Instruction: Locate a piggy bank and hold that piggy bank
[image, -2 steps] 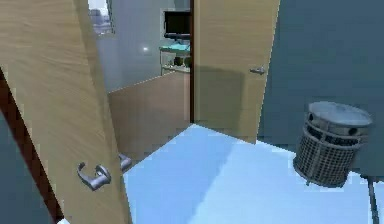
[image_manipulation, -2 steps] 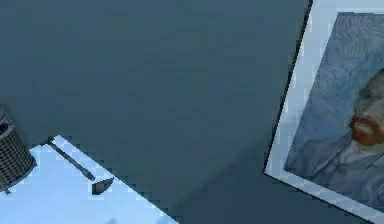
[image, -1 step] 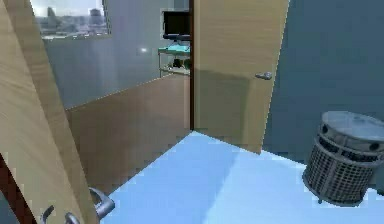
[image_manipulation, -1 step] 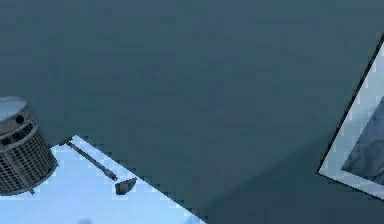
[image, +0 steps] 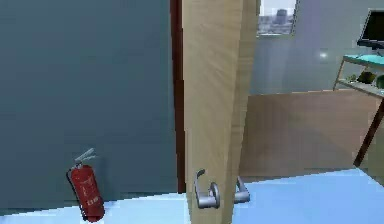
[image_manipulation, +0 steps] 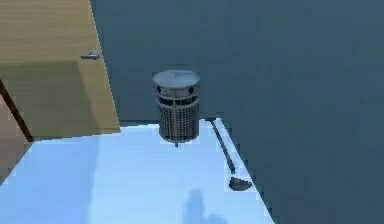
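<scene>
Wooden door (image: 212, 90) stands edge-on at twelve o'clock, red fire extinguisher (image: 86, 192) at eleven; searching seems in hand, I cannot tell the piggy bank's place or the fingers' state, so next calls for driving toward the room (image: 300, 125) at two o'clock.

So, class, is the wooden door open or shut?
Open: the door stands edge-on, lever handles on both faces, and a window shows past it.
</scene>
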